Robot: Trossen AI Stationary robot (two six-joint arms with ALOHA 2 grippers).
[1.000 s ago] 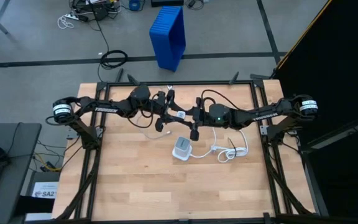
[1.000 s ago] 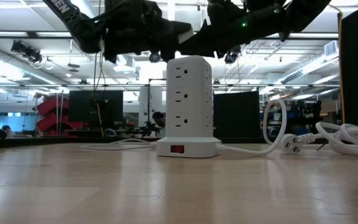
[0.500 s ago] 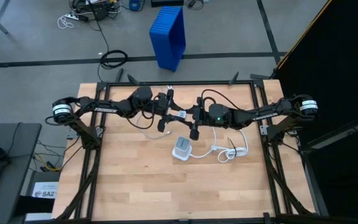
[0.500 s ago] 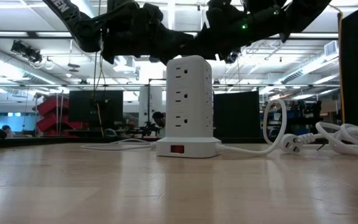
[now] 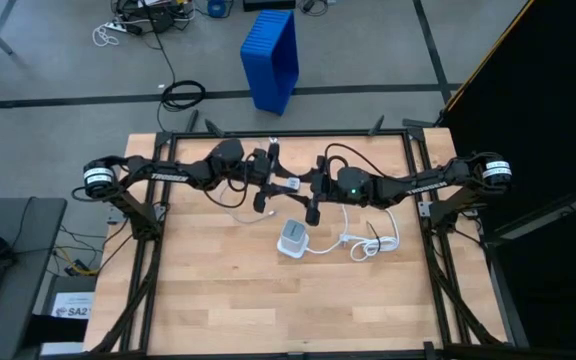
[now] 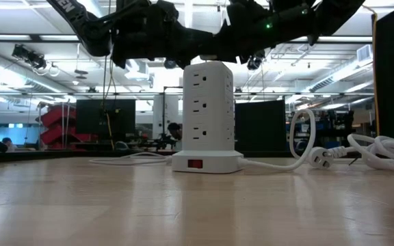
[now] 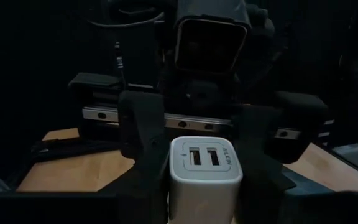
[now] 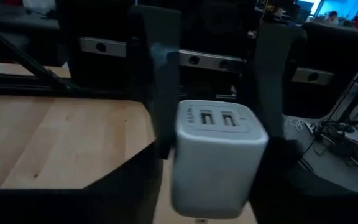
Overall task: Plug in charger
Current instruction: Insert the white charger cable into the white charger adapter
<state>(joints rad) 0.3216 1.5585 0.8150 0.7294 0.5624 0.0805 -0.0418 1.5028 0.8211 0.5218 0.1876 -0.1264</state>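
I hold the charger (image 5: 288, 185) in the air with my left gripper, above the far half of the table (image 5: 218, 300) and near its middle from left to right. It is a small white block with two USB ports in one end face. That face is turned mostly upward, since both wrist views look down onto it: in the left wrist view (image 7: 204, 180) it shows fairly full, while in the right wrist view (image 8: 216, 155) it is a narrow band with the body stretching away below it. So the long axis runs roughly up and down, tipped a little toward my left side. The plug end is hidden from me.

My left gripper (image 5: 276, 184) reaches in from the left and my right gripper (image 5: 301, 186) from the right. Both arms are stretched out nearly level, meeting tip to tip. Each wrist view shows the other gripper's fingers at opposite flanks of the block, but only my left gripper is clamped on the charger; my right gripper is still closing around it.

The white power strip tower (image 5: 293, 238) stands upright on the table nearer than the charger and clear below it. In the low view (image 6: 208, 113) my arms cross just above its top. Its thick white cord (image 5: 368, 240) lies looped to its right.
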